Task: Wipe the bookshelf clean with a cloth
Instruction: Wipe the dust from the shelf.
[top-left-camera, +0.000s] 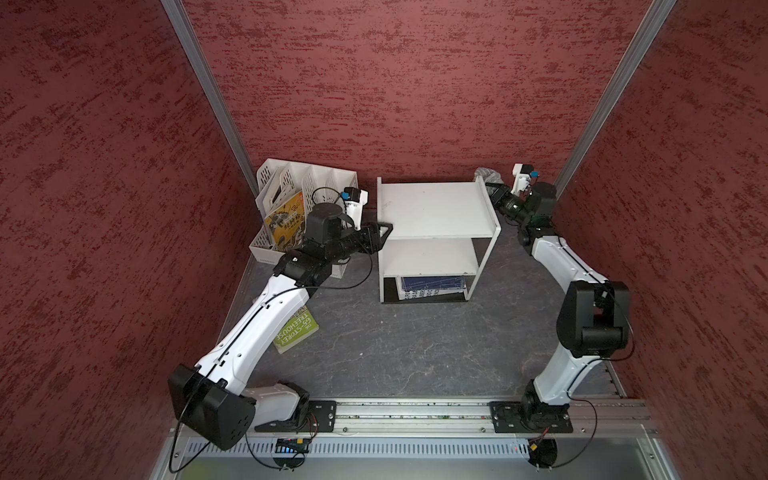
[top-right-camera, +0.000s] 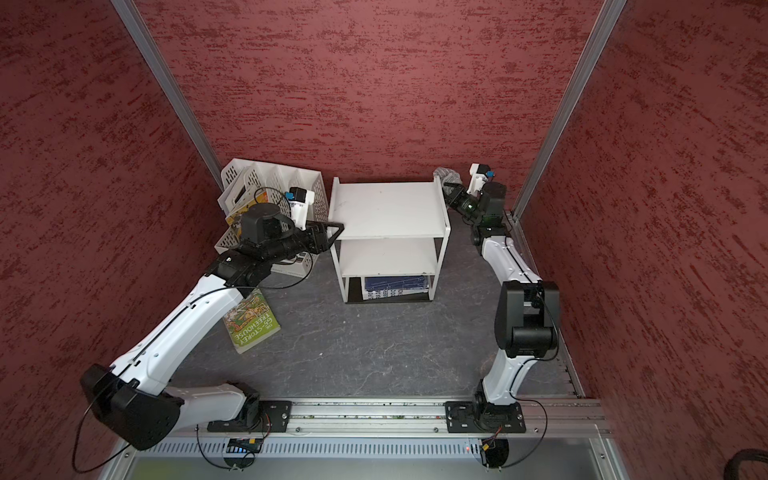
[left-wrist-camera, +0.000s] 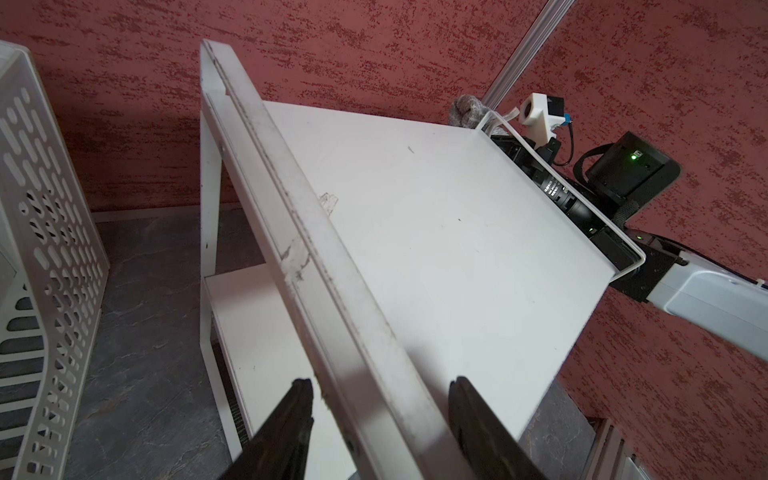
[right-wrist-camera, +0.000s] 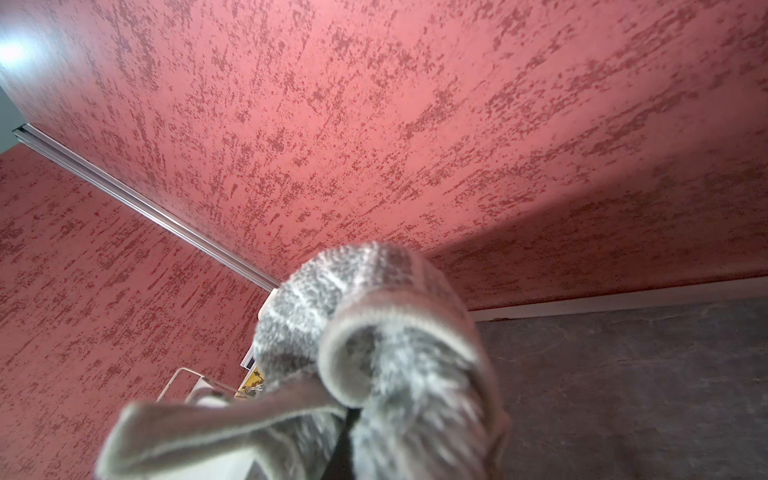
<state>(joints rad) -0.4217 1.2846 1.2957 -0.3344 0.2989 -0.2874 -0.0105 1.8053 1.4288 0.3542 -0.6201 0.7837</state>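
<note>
Green book lies flat by the left edge of the worktop, under the left arm and clear of the wiping area; its cover reads "THE 65-STOREY TREEHOUSE". Bookshelf stands at the middle of the far edge, open front toward the arm bases; a blue book lies in the lowest tier, its white lettering too small to read. Left gripper straddles the top edge of the open side frame, jaws parted with a slim gap at each finger; judged purpose: steadying the unit against the wiping push. File rack occupies the far left corner; print on the yellow book inside cannot be read. Right gripper is closed on the cloth, bunched at the far right corner of the bookshelf top by the thin frame; contact with the board cannot be told; judged position: start of a stroke across the scuffed top board.
</note>
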